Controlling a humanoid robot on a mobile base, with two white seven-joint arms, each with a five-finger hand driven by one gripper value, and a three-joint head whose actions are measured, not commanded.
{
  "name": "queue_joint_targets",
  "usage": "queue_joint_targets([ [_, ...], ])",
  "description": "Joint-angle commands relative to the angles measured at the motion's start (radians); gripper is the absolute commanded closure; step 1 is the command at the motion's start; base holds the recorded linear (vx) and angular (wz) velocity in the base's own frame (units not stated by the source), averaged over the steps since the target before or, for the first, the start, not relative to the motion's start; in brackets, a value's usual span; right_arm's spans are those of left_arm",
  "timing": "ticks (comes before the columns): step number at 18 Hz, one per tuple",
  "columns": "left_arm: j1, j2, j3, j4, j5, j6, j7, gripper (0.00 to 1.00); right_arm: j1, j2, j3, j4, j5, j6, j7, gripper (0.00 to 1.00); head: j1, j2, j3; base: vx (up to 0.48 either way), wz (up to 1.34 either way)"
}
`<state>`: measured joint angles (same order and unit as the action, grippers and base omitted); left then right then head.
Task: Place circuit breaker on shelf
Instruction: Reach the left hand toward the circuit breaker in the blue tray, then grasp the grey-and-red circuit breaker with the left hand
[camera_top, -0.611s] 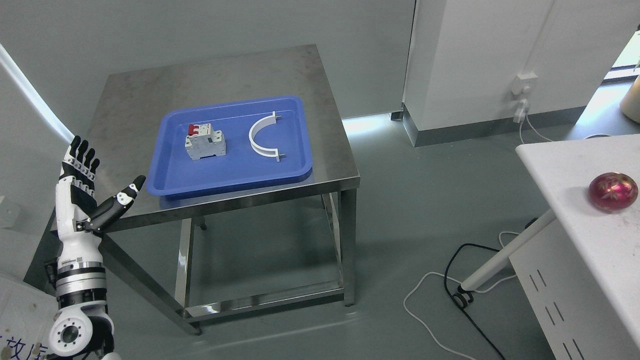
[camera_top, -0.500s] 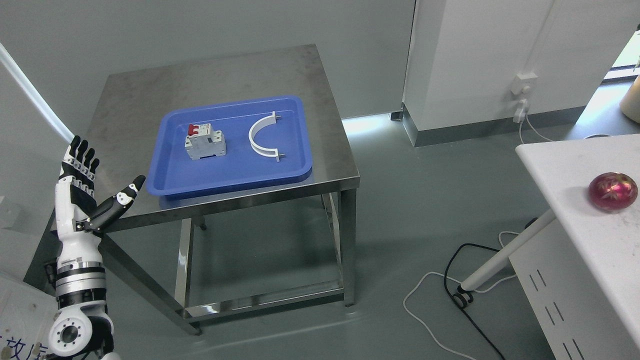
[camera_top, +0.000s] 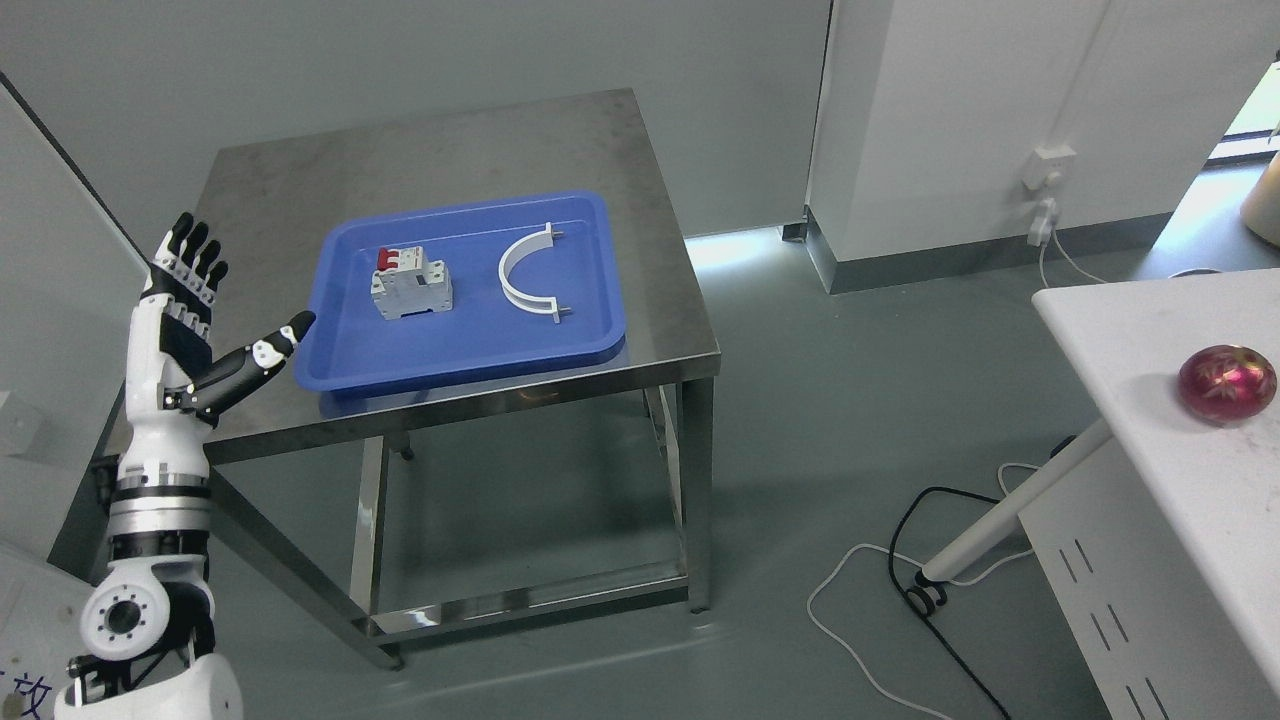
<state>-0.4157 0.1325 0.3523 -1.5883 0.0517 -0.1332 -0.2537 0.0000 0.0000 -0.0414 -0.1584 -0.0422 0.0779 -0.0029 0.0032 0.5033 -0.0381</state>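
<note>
Blue tray (camera_top: 340, 362), red-switched grey circuit breaker (camera_top: 410, 284)

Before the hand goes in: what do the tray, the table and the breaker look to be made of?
Tray: likely plastic, uniform glossy blue. Table: probably stainless steel, brushed grey with dull reflections. Circuit breaker: seemingly moulded plastic, matte pale grey with red switches.

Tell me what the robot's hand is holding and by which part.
Nothing. The left hand is open beside the tray; the circuit breaker sits in it, untouched.
</note>
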Motion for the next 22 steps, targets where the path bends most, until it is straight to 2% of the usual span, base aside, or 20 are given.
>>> queue_joint_targets([
  [1,-0.191,0.136,-0.180,0.146,-0.178,0.047,-0.108,0.02,0.017,-0.017,0.000,0.000,-0.001,-0.030,0.000,0.00,0.0000,0.000,0.000,0.000,0.00],
  [3,-0.256,0.180,-0.226,0.221,-0.317,0.070,-0.168,0.02,0.017,-0.017,0.000,0.000,-0.001,-0.030,0.000,0.00,0.0000,0.000,0.000,0.000,0.00],
  [6,-0.354,0.185,-0.275,0.319,-0.464,0.089,-0.249,0.04,0.017,-0.017,0.000,0.000,0.001,-0.030,0.000,0.00,0.0000,0.000,0.000,0.000,0.00],
  [10,-0.461,0.206,-0.389,0.456,-0.561,0.121,-0.381,0.05,0.017,-0.017,0.000,-0.001,-0.001,-0.030,0.000,0.00,0.0000,0.000,0.000,0.004,0.02],
  [12,-0.492,0.208,-0.417,0.534,-0.625,0.122,-0.391,0.05,0.017,-0.017,0.000,-0.001,-0.001,-0.030,0.000,0.00,0.0000,0.000,0.000,0.023,0.05],
  [17,-0.517,0.203,-0.434,0.602,-0.739,0.121,-0.398,0.05,0.017,-0.017,0.000,0.000,0.001,-0.030,0.000,0.00,0.0000,0.000,0.000,0.043,0.01],
  [22,-0.474,0.237,-0.401,0.568,-0.727,0.116,-0.482,0.06,0.017,-0.017,0.000,0.000,-0.001,-0.030,0.000,0.00,0.0000,0.000,0.000,0.093,0.07],
])
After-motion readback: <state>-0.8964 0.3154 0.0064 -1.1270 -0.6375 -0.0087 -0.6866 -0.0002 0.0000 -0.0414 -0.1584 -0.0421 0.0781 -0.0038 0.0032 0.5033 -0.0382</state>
